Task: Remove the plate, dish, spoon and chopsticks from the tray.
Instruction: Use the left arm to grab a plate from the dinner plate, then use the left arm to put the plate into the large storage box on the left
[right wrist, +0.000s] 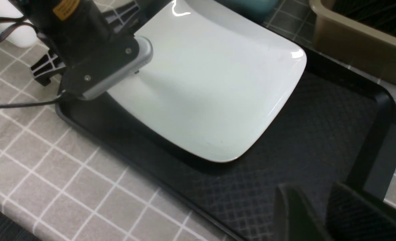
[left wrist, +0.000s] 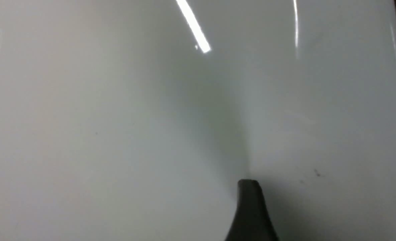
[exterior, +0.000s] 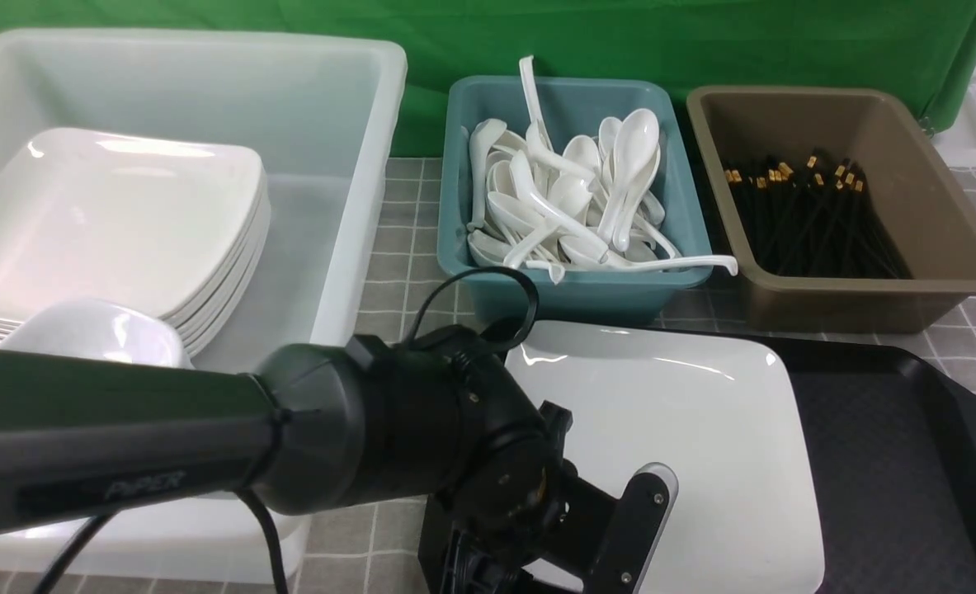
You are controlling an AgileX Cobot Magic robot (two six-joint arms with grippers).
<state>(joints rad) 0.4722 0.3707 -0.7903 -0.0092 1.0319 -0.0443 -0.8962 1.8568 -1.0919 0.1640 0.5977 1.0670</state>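
Evidently the plate lies on the left part of the tray. It looks stiff, slippery and breakable, and is best taken by its raised rim. The left gripper has one finger over that rim; whether it pinches cannot be told. The right gripper hangs parted, empty. The left arm reads "PiPER".

- We see a big white tub at ten o'clock. A stack of white plates sits inside it, with a small white bowl just in front.
- A teal tub at twelve o'clock is full of white spoons.
- A brown tub at two o'clock holds black sticks with gold ends.
- A green cloth hangs behind the tubs.
- A grey checked cloth lies under them all.
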